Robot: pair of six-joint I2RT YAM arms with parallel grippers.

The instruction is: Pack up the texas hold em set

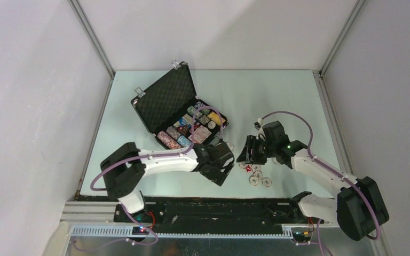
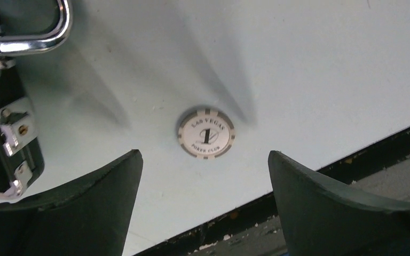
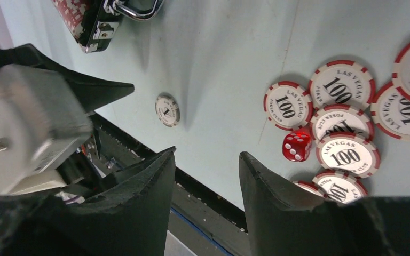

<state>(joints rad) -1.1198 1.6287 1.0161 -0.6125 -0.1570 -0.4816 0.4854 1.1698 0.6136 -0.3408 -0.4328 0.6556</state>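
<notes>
Your case point(image 1: 179, 109) lies open on the far-left part of the worktop point(image 1: 283, 96), set at an angle. It has a black shell and silver latches, and its lid, lined in black ribbed foam, leans back toward the far-left corner. Its tray holds rows of multicoloured chips point(image 1: 189, 130). In the left wrist view the silver handle point(image 2: 32, 34) juts off the case's front edge.

Loose pieces sit on the near middle of the worktop. One grey-and-white chip point(image 2: 206, 134) lies flat close to the near edge, where a black strip point(image 1: 219, 210) runs. To its right is a cluster of red-and-white chips point(image 3: 337, 85), some overlapping, with a small red die point(image 3: 297, 146) just beside them on their left.

White walls point(image 1: 42, 106) close the worktop on the left, far and right sides, and bare worktop runs right of the case. The two grippers are near each other, just off the case's near corner.

Your left gripper point(image 2: 204, 156) hangs over the lone chip with its jaws spread wide, gripping nothing. The chip shows between the fingers but apart from both. Your right gripper point(image 3: 207, 153) is partly open and also holds nothing, hovering between the lone chip and the cluster.

The lone chip reads "LAS VEGAS", "1", "POKER CLUB". The cluster chips read "LAS VEGAS", "100", "POKER CLUB".
</notes>
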